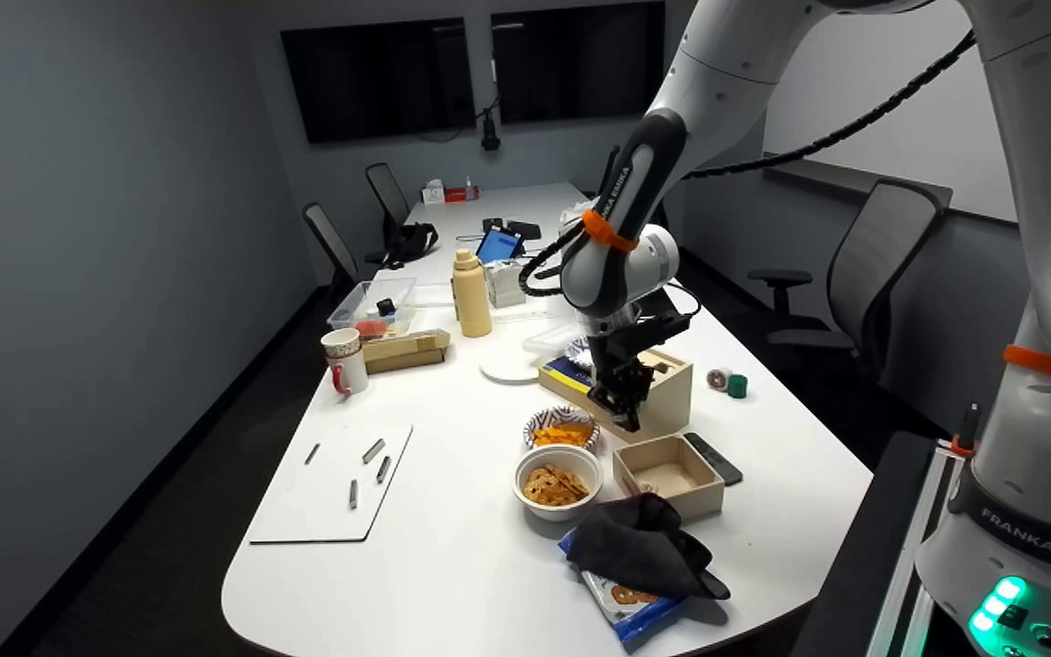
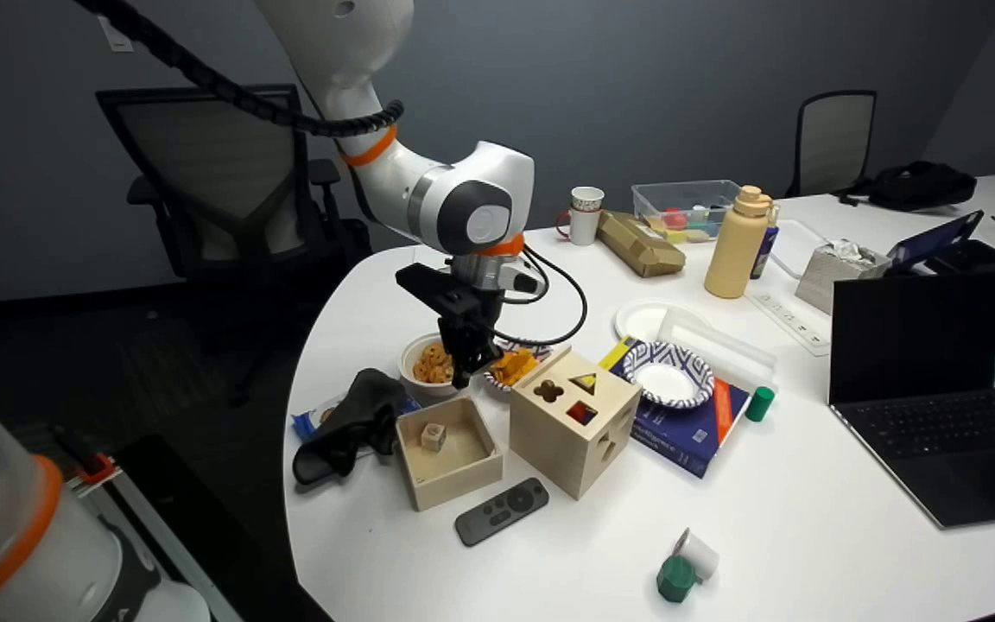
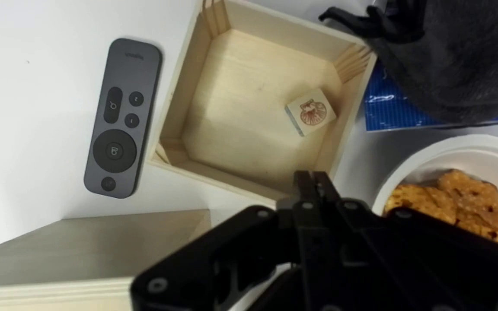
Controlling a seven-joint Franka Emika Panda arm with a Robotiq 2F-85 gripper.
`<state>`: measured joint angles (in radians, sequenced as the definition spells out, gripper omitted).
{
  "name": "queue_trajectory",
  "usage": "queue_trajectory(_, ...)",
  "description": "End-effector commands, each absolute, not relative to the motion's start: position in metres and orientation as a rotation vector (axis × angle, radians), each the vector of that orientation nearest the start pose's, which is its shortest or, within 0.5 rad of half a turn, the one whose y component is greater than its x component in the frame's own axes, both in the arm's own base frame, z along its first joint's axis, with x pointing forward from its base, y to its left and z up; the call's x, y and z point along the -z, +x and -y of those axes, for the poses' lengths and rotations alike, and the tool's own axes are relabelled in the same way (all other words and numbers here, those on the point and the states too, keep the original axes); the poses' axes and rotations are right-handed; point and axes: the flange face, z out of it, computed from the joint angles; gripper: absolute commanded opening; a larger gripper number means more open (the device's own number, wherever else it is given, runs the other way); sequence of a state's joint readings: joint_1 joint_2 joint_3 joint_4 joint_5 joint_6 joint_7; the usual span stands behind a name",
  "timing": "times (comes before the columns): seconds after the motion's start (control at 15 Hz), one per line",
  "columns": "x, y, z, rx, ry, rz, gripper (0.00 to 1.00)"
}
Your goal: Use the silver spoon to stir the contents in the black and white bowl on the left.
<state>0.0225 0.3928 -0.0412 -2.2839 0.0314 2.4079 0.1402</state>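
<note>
A bowl with a dark-and-white zigzag pattern (image 1: pixel 533 422) holds a heap of orange-yellow pieces, the contents (image 1: pixel 564 435). It also shows in an exterior view (image 2: pixel 542 351), partly behind the wooden cube. My gripper (image 1: pixel 628 423) hangs above the table beside this bowl, near the wooden cube and the open wooden box. In the wrist view the gripper's fingers (image 3: pixel 312 175) are nearly together with a thin silver glint between them, the silver spoon (image 3: pixel 320 188). The rest of the spoon is hidden. The patterned bowl cannot be made out in the wrist view.
A white bowl (image 3: pixel 390 181) of brown crackers stands beside the patterned bowl. Close by are the open wooden box (image 2: pixel 454 492) with a small block, the shape-sorter cube (image 2: pixel 549 441), a remote (image 2: pixel 502 511), a black cloth (image 2: pixel 359 428) and a blue packet (image 1: pixel 644 625).
</note>
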Motion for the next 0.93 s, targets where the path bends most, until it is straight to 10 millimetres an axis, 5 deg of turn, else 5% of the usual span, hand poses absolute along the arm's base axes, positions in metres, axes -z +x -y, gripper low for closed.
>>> queue_trajectory(0.0, -0.169, 0.509, 0.016, -0.318, -3.071, -0.32, 0.01)
queue_trajectory(0.4, -0.162, 0.514, 0.021, -0.276, -3.227, -0.276, 0.01)
queue_trajectory(0.87, -0.132, 0.504, -0.005, -0.392, -3.234, -0.129, 0.01)
